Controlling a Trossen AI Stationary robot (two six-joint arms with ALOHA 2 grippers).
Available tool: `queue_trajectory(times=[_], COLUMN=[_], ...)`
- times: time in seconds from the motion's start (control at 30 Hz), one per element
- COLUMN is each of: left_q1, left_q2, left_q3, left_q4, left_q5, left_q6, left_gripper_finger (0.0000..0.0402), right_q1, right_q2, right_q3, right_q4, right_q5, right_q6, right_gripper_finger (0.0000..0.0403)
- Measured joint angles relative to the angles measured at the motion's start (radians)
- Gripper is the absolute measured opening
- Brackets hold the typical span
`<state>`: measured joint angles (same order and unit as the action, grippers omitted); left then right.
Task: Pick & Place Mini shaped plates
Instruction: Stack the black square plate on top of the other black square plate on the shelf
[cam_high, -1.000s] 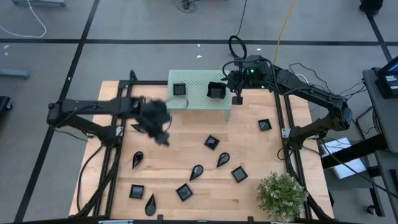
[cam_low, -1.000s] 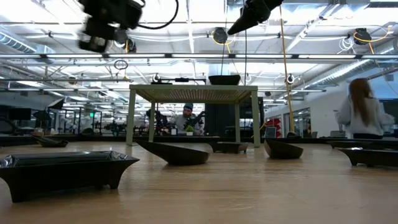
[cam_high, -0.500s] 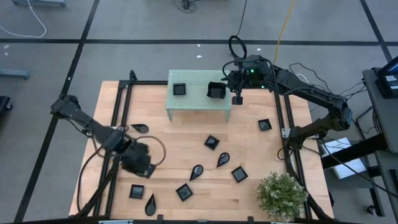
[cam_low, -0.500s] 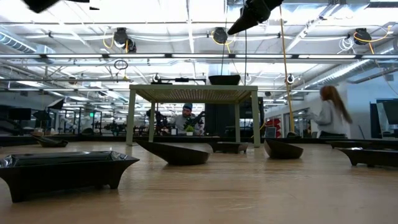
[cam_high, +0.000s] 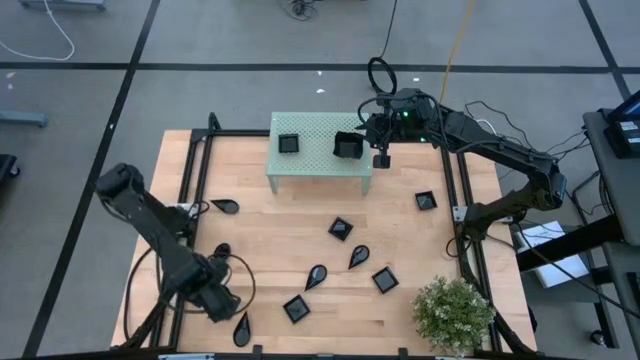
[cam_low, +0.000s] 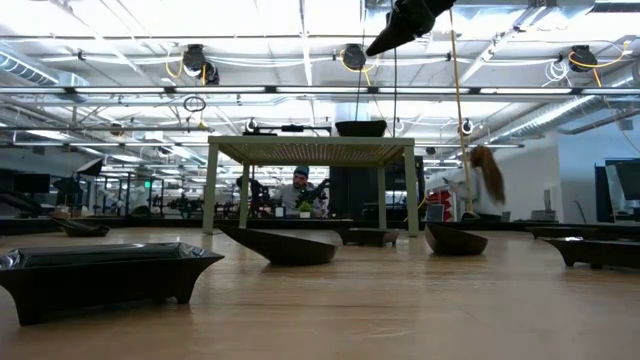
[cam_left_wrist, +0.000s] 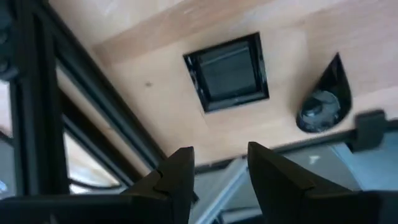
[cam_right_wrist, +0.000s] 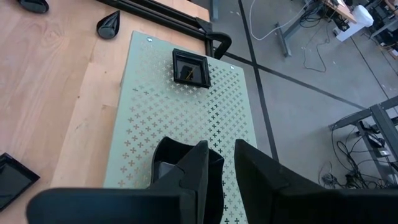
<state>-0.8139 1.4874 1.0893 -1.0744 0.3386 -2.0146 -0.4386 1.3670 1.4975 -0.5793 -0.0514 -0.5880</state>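
At the near-left corner of the light wooden bench (cam_high: 400, 240) we see the left claw (cam_left_wrist: 217, 158) hanging released and empty. It is close to the black metal frame rail (cam_high: 188, 240), so there is little side room. Just beyond its fingers lie a glossy black square mini plate (cam_left_wrist: 227, 71) and a glossy black teardrop mini plate (cam_left_wrist: 323, 99), a little apart. A bushy green potted plant (cam_high: 455, 312) fills the near-right corner. In mid-bench more square and teardrop plates lie scattered with bare wood between them, among them a square one (cam_high: 341, 229) and a teardrop one (cam_high: 358, 257). Farther back stands the pale green perforated stand (cam_high: 320, 165), which carries a small square plate (cam_right_wrist: 189, 67) and a larger black dish (cam_high: 348, 146) at its right end. The right claw (cam_right_wrist: 221, 158) hovers above that dish, slightly parted and gripping nothing. A person (cam_low: 470, 190) shows beyond.
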Motion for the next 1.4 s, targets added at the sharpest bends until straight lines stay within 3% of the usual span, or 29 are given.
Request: queue_trajectory(times=[0.2,0.43,0.67,0.8,0.9,1.13,1.4], left_q1=[-0.001,-0.001,0.0,0.0,0.0,0.002,0.017], left_q2=[0.062,0.062,0.061,0.058,0.058,0.06,-0.017], left_q3=[-0.094,-0.261,-0.357,-0.381,-0.383,-0.385,-0.384], left_q4=[0.106,0.243,0.444,0.48,0.492,0.583,0.6], left_q5=[0.003,0.063,0.064,0.093,0.102,0.104,0.045], left_q6=[0.051,-0.002,-0.004,-0.022,-0.001,0.008,-0.024], left_gripper_finger=[0.0152,0.0152,0.0152,0.0149,0.0123,0.0012,0.0006], right_q1=[0.002,0.002,0.002,0.002,0.002,0.002,0.002], right_q2=[0.0,0.0,0.0,0.0,0.0,0.0,0.0], right_q3=[0.0,0.0,0.0,0.0,0.0,0.0,0.0], right_q4=[0.01,0.03,0.029,0.029,0.029,0.029,0.029], right_q5=[0.0,-0.001,-0.001,-0.001,-0.001,-0.001,-0.001], right_q6=[0.0,0.001,0.078,0.087,0.087,0.087,0.081], right_gripper_finger=[0.0066,0.0066,0.0066,0.0066,0.0066,0.0066,0.0066])
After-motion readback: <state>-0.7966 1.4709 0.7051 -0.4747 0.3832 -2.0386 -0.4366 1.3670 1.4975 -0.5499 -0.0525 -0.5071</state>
